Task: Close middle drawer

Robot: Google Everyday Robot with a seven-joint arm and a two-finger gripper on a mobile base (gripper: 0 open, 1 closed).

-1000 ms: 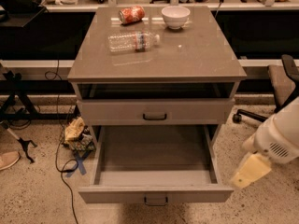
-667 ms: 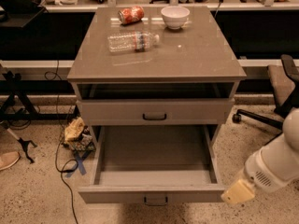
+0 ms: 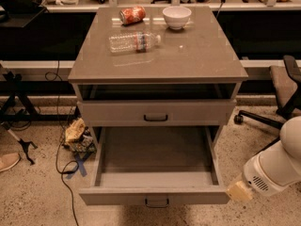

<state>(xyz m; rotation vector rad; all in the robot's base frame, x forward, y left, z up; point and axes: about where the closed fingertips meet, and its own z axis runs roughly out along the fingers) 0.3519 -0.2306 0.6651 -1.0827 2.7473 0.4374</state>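
The middle drawer (image 3: 117,196) is pulled far out of the grey-taupe cabinet, and its plain grey tray (image 3: 155,154) holds nothing. Its black bar handle (image 3: 156,203) sits low on the flat front. The upper drawer (image 3: 197,113) above it is pushed in. The lowest drawer is hidden beneath the open one. My gripper (image 3: 239,191) is at the end of the white arm (image 3: 277,166) at lower right. It is right beside the drawer front's right corner, at about the height of the front panel.
On the cabinet top (image 3: 197,55) lie a clear plastic bottle (image 3: 134,41), a red can (image 3: 132,14) and a white bowl (image 3: 177,17). An office chair (image 3: 284,91) stands at the right. Rags and cables (image 3: 77,138) lie on the floor at the left.
My arm has swung down and to the left, bringing the gripper from beside the cabinet's right side to the drawer front's right corner. The drawer has not moved.
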